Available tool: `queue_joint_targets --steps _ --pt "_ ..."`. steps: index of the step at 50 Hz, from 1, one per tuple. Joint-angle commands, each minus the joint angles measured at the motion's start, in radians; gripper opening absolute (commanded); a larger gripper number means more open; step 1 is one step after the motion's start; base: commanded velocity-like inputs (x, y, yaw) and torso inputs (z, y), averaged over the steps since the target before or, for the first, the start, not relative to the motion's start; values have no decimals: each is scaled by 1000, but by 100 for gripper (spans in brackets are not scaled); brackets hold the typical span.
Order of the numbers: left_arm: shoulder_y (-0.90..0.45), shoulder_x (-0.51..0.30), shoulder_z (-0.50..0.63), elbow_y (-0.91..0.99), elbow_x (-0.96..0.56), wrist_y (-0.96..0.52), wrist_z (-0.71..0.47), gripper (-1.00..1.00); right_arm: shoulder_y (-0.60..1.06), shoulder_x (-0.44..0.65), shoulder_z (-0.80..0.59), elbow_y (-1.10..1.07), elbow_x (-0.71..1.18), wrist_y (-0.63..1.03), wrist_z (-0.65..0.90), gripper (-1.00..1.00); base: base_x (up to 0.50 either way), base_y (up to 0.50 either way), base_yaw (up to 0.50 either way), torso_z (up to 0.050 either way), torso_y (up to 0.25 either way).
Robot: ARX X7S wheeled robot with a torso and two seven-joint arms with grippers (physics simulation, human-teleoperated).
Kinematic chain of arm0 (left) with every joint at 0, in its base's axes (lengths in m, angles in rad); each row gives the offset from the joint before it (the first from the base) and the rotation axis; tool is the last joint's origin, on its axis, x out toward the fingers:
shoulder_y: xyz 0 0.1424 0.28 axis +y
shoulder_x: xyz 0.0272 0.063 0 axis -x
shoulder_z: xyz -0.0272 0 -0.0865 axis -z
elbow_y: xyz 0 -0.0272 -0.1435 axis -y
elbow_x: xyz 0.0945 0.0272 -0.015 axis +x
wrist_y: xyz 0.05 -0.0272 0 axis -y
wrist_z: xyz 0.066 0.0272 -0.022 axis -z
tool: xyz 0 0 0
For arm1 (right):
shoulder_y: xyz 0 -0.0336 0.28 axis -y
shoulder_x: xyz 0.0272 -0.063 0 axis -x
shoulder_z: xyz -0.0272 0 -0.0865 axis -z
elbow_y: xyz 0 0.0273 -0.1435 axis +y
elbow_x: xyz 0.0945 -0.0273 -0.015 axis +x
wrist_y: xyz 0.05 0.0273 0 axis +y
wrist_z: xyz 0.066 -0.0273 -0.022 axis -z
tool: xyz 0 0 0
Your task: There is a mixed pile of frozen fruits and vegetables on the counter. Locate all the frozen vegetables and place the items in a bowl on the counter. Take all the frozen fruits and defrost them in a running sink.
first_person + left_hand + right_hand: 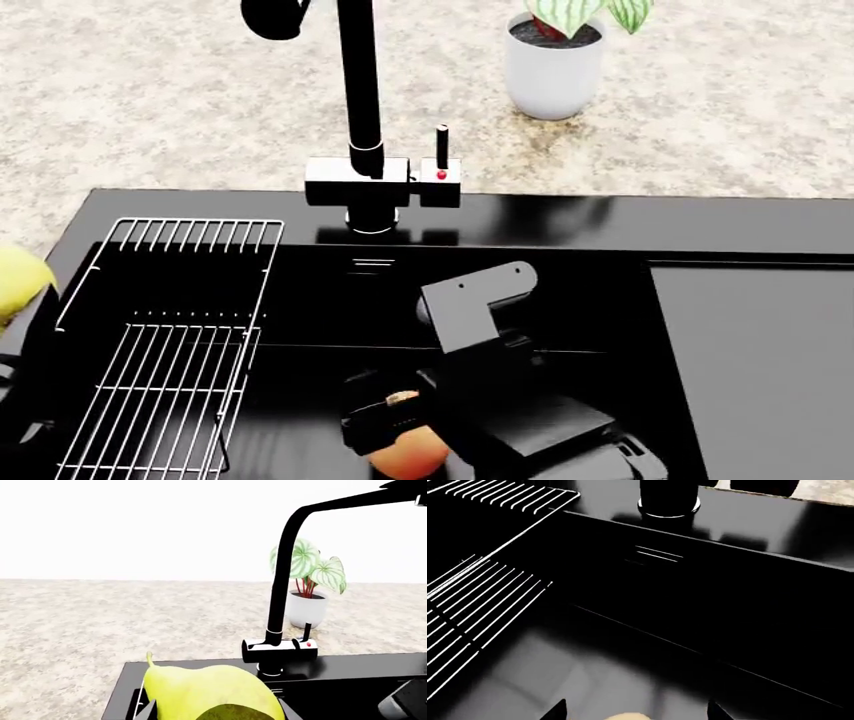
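So far both fruits are at the sink (747, 330) but the pear is not released. The right fingers (400, 430), low inside the basin, are open around the red-and-yellow fruit (411, 455). The left fingers (213, 712) grip the pear (213, 692) at the sink's edge beside the rack (174, 340). No water runs from the faucet (354, 100); vegetables and bowl aren't visible.

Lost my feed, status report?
Left tool shut on yellow pear at black sink edge. Right tool open around red-yellow fruit in basin. Nothing blocking.
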Motion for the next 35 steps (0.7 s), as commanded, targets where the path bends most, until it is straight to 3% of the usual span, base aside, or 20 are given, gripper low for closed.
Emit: queue_joint_targets --steps 1,18,28,35 --pt "-3 7 14 -3 -8 10 -11 -100 -16 270 32 -542 102 11 257 100 0 0 0 0 0" --pt "-17 23 55 -9 20 1 -4 -100 -104 693 183 -1259 173 -95 627 100 0 0 0 0 0" --pt "-111 90 165 -41 21 -46 24 -100 -73 889 261 -1465 275 -109 741 100 0 0 0 0 0" --pt "-239 153 250 -108 4 -102 54 -100 -85 960 276 -1504 309 -121 797 100 0 0 0 0 0"
